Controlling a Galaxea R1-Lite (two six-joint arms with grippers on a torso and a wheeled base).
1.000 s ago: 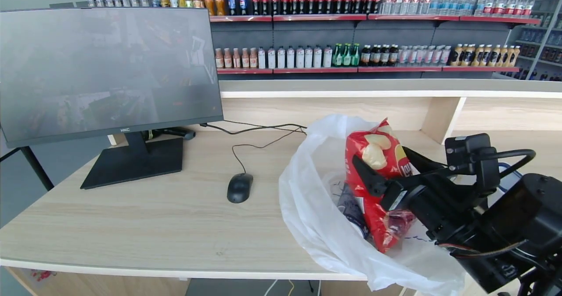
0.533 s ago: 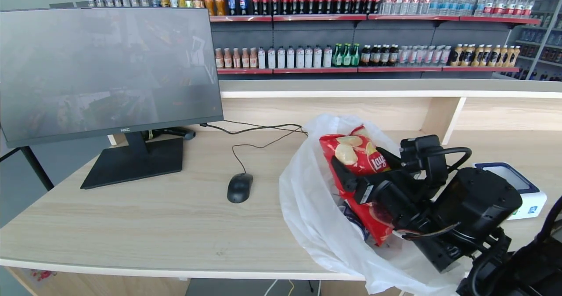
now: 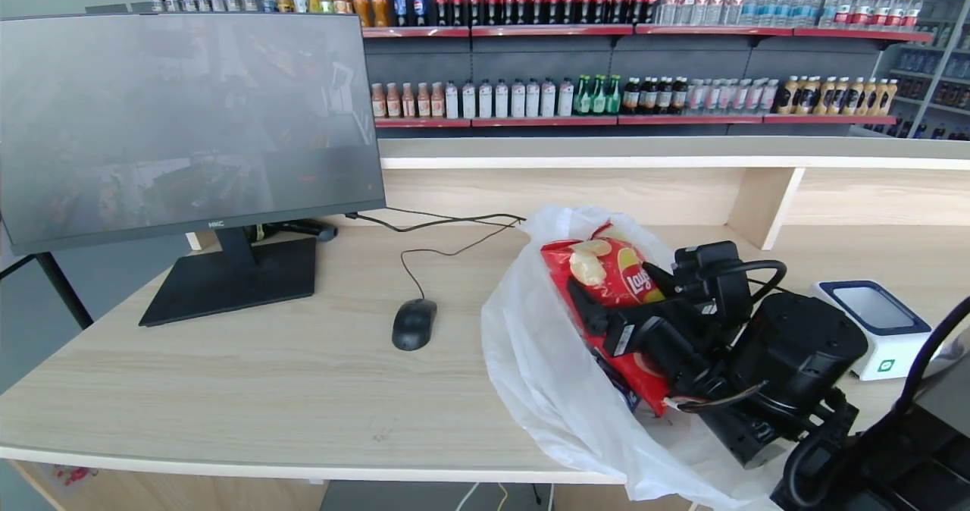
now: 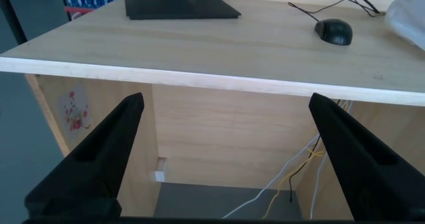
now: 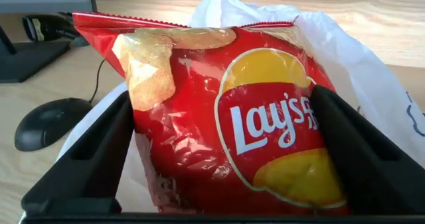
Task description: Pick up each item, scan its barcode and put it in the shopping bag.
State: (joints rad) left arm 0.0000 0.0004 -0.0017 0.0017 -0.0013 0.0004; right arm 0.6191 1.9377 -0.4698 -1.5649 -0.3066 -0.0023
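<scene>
The right gripper [image 3: 617, 289] angles in from the right, jaws open around the red chip bag [image 3: 606, 264], which is tilted in the mouth of the white shopping bag [image 3: 530, 359]. The chip bag's lower end is hidden; something dark, perhaps another item, lies beneath. The left gripper [image 4: 226, 151] is spread wide in front of the counter [image 4: 199, 44] edge. Open counter separates the shopping bag and the mouse [image 3: 414, 323].

wooden counter [image 3: 227, 390], stocked drink shelves [image 3: 644, 109]
</scene>
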